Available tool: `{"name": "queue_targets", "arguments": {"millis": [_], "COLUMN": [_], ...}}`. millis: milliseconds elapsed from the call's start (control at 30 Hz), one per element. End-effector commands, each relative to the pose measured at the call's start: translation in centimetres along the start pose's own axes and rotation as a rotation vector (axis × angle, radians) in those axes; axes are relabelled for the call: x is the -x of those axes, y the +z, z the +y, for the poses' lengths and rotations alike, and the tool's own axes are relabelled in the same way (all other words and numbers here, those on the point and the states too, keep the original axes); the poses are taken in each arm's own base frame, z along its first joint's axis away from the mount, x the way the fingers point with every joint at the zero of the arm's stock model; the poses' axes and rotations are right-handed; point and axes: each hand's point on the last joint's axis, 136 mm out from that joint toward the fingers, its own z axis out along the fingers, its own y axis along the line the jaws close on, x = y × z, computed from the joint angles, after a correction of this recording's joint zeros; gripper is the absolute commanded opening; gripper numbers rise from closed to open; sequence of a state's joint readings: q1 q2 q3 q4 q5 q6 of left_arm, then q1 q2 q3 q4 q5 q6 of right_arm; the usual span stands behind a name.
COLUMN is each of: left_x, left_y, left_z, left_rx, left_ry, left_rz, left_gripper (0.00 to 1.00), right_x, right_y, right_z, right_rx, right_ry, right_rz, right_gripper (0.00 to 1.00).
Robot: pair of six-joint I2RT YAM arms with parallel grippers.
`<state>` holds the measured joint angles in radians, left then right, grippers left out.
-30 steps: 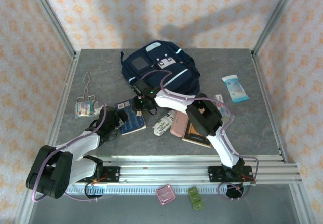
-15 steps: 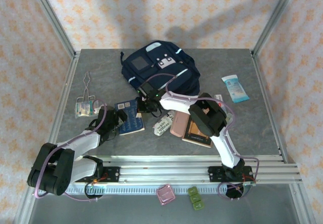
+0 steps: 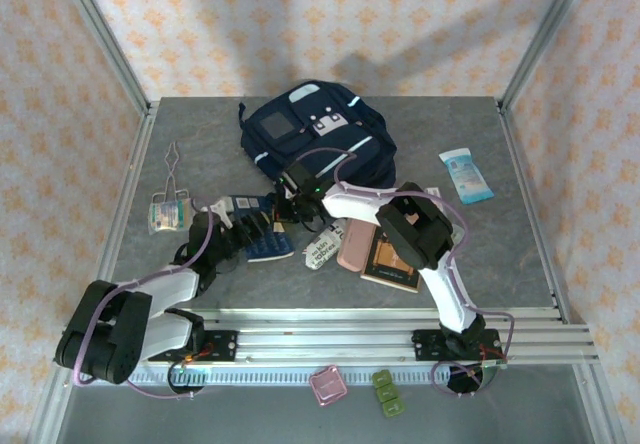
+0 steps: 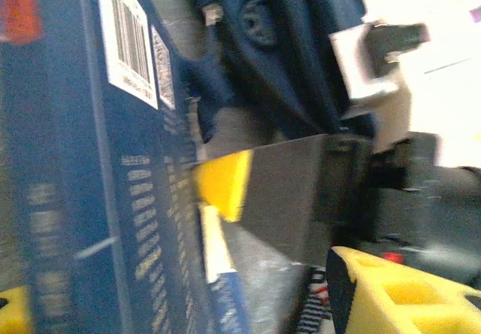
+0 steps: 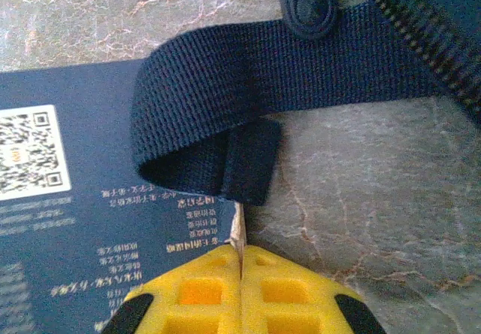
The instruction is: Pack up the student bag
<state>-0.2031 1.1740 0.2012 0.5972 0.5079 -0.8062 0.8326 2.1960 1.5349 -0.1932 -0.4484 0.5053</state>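
The student bag (image 3: 320, 134), navy with grey stripes, lies flat at the back centre of the table. In front of it a blue book (image 3: 262, 236) is tilted up off the table. My right gripper (image 3: 291, 207) is shut on the book's corner; the right wrist view shows that corner pinched between the yellow fingertips (image 5: 242, 255), with a dark bag strap (image 5: 210, 123) looped just beyond over the book (image 5: 75, 251). My left gripper (image 3: 238, 230) straddles the book (image 4: 68, 161) from the left, jaws open, its right finger (image 4: 391, 293) apart from the cover. The bag (image 4: 301, 71) shows behind.
A striped packet (image 3: 322, 246), a pink case (image 3: 355, 246) and a brown book (image 3: 388, 260) lie right of the blue book. A tissue pack (image 3: 466, 175) sits far right. Metal tongs (image 3: 172, 164) and a small packet (image 3: 165, 214) lie far left.
My right gripper has closed on the book's corner and pulled it up. The left gripper has slid forward along the book, its jaws wide open. The book now stands tilted and further back.
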Motion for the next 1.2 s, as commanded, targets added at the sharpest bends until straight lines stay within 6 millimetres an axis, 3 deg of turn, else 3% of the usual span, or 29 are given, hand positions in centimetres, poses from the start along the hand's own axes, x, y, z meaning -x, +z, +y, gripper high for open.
{"name": "queue_targets", "arguments": {"millis": [0,67,200,300,367,467,600,767,867,967,1067,1167], "left_x": [0.9,0.9,0.8,1.4,1.9,2.4,3.6,5.1,5.3,5.3,5.3,5.4], "left_y": [-0.8,-0.6,-0.6,-1.0,-1.3,-1.5,-2.3,-4.2,-5.1,-6.2,-7.7,-8.8], "left_z": [-4.1,-3.2,-2.1,-2.2,-1.9,-2.9,-6.0,-11.7,-14.3,-16.9,-19.2,-20.7], "left_rx": [-0.161,-0.102,-0.028,0.001,0.035,0.025,-0.072,-0.266,-0.36,-0.487,-0.61,-0.689], "left_ry": [0.051,0.065,0.089,0.109,0.129,0.156,0.173,0.209,0.238,0.246,0.236,0.233], "left_rz": [-0.021,-0.013,0.001,-0.016,-0.033,-0.036,-0.064,-0.091,-0.079,-0.071,-0.069,-0.064], "left_gripper": [0.59,0.48,0.21,0.12,0.0,0.0,0.0,0.0,0.0,0.0,0.0,0.0], "right_x": [-4.6,-4.3,-3.1,-1.2,-0.1,0.8,1.7,3.3,4.0,3.7,3.1,2.6], "right_y": [1.4,1.2,-0.1,-2.7,-4.5,-6.2,-8.7,-14.5,-18.0,-21.2,-22.9,-23.3], "right_z": [-1.4,-1.3,-0.9,-0.3,0.1,0.4,0.6,1.9,3.0,4.5,5.6,5.8], "right_rx": [-0.046,-0.042,-0.022,0.026,0.05,0.055,0.095,0.295,0.426,0.553,0.619,0.632], "right_ry": [0.024,0.025,0.035,0.04,0.028,0.003,-0.001,-0.005,-0.028,-0.093,-0.144,-0.17], "right_rz": [0.129,0.119,0.083,0.016,-0.029,-0.061,-0.107,-0.221,-0.271,-0.299,-0.3,-0.295], "right_gripper": [0.0,0.0,0.12,0.24,0.3,0.33,0.39,0.6,0.65,0.75,0.76,0.77]}}
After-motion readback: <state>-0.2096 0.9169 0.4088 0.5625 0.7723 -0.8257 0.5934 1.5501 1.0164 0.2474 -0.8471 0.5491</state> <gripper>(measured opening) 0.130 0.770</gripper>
